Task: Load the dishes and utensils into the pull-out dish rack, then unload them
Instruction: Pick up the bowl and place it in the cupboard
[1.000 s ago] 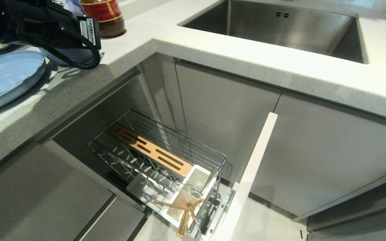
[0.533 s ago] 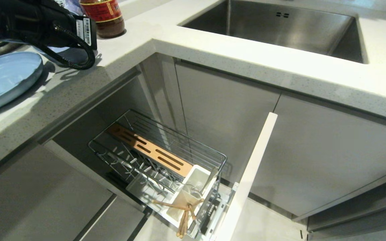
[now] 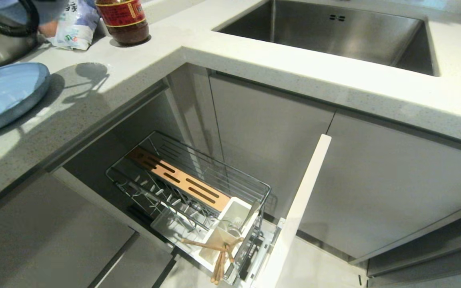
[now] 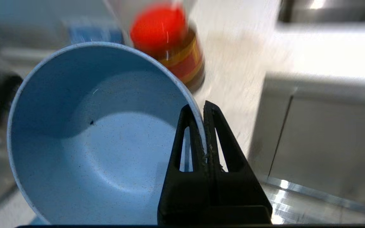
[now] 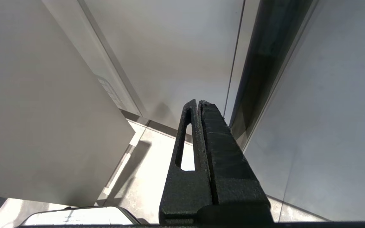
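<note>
Lifting off the counter since before: left gripper point(image 4: 200, 109) pinching bowl point(image 4: 100, 139).

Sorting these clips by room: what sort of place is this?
Most likely a home kitchen: a steel sink set into a pale countertop, a pull-out dish rack drawn from the cabinets below, and a sauce bottle.

Head view: high and steeply downward over the counter corner, taking in the sink point(image 3: 326, 36), the sauce bottle point(image 3: 123, 20) and, farther below, the pull-out dish rack point(image 3: 190, 196). Left wrist view: close behind the left gripper point(image 4: 201, 109), across the bowl point(image 4: 97, 139) toward the same bottle point(image 4: 169, 41), the part shared with the head view. Right wrist view: low, behind the right gripper point(image 5: 198, 103), close to cabinet fronts point(image 5: 176, 50) and floor.
</note>
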